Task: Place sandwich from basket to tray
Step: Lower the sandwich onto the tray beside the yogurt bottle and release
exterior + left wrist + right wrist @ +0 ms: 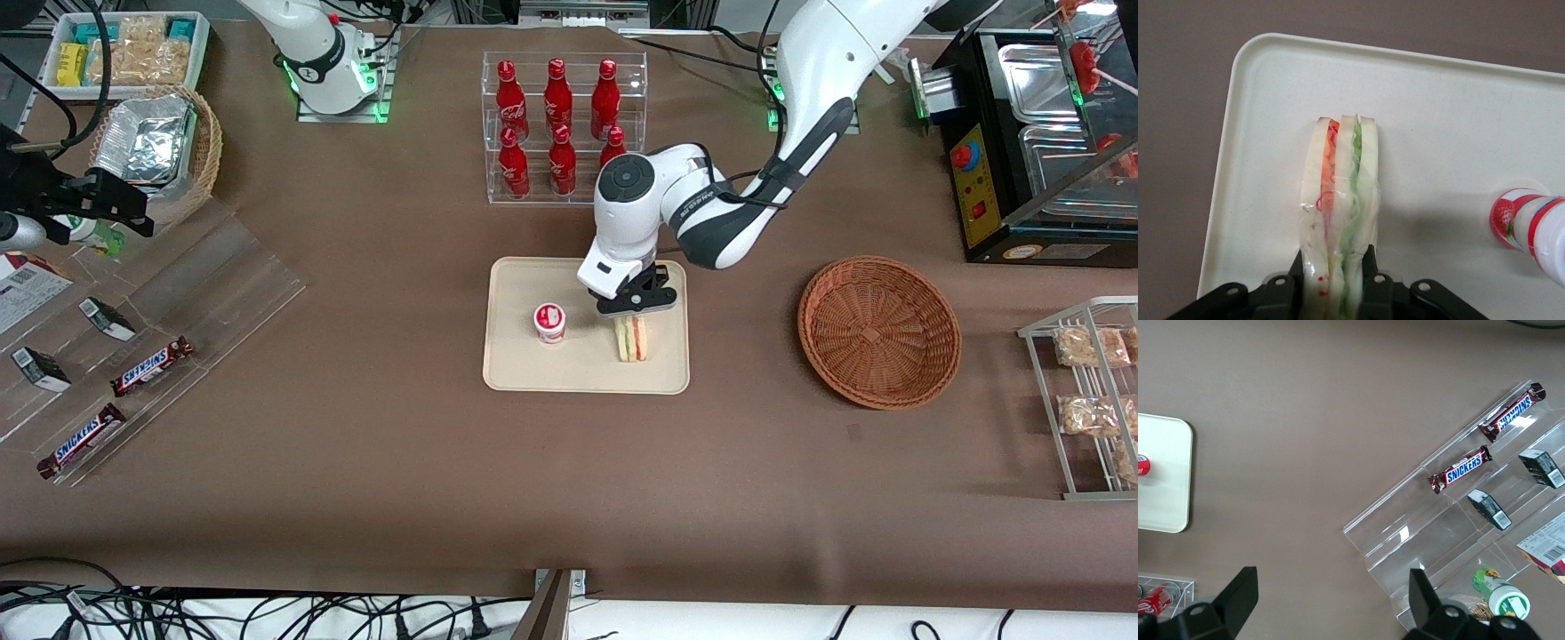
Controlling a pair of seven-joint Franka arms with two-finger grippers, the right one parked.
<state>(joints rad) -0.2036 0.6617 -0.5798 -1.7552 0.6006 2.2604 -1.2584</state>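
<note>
Clear-wrapped triangular wedge sandwich (1338, 200) standing on edge on cream-beige rectangular tray (524, 369), my gripper (1337, 283) clamped on its end; pinched end hidden between fingers. Reddish-brown woven basket (878, 331) holds nothing.

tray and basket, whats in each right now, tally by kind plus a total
On the tray:
sandwich: 1, gripped by the left hand, which is over the tray
strawberry yogurt cup: 1
In the basket:
items: 0
Total: 2
</note>
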